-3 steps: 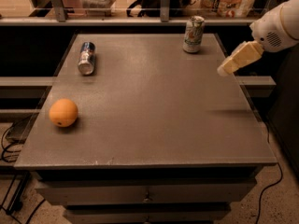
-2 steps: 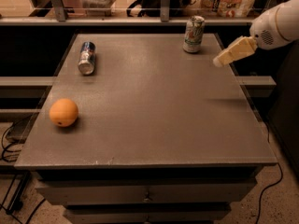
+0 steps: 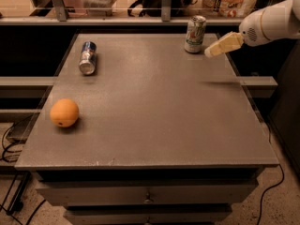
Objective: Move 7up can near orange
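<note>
The 7up can (image 3: 195,33) stands upright on the surface (image 3: 154,107), untouched, so the task is hardly begun: nothing has been picked up and all of the carrying is left. The orange (image 3: 64,112) lies well apart from the can, far to the can's left and much nearer the camera, so the can will have to cross almost the whole surface to end beside it. A second can (image 3: 87,57), blue and silver, lies on its side to the left of the 7up can, roughly between it and the orange but off the straight line. The gripper (image 3: 213,50) hangs just to the right of the 7up can, about level with its top, close but not touching; whether it is open or closed I cannot tell. Compared with a second ago, the gripper has drawn in leftward toward the 7up can, while both cans and the orange sit where they were.
</note>
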You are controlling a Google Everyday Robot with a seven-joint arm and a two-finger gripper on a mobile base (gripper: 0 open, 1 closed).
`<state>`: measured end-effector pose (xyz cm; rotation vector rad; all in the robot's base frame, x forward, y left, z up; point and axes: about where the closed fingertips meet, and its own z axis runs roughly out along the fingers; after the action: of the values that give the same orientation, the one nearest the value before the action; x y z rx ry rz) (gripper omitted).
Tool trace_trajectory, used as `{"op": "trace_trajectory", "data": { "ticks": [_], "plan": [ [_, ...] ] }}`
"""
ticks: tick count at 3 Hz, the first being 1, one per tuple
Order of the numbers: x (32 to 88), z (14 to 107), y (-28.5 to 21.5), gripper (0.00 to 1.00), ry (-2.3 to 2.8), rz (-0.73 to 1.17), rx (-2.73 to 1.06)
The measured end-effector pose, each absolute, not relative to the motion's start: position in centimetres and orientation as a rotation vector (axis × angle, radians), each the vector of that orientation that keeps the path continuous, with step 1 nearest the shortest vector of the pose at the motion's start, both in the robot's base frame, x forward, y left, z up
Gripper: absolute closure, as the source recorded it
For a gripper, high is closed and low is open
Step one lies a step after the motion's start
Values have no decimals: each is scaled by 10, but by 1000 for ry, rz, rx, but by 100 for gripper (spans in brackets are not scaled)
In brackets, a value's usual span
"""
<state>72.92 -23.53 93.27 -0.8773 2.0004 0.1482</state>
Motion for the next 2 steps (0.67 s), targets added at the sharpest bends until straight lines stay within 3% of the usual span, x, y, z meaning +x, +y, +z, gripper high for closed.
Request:
{"op": "trace_trajectory", "data": {
  "ticks": [2],
  "plan": [
    [793, 911, -222, 0, 1995, 241, -872]
  ]
}}
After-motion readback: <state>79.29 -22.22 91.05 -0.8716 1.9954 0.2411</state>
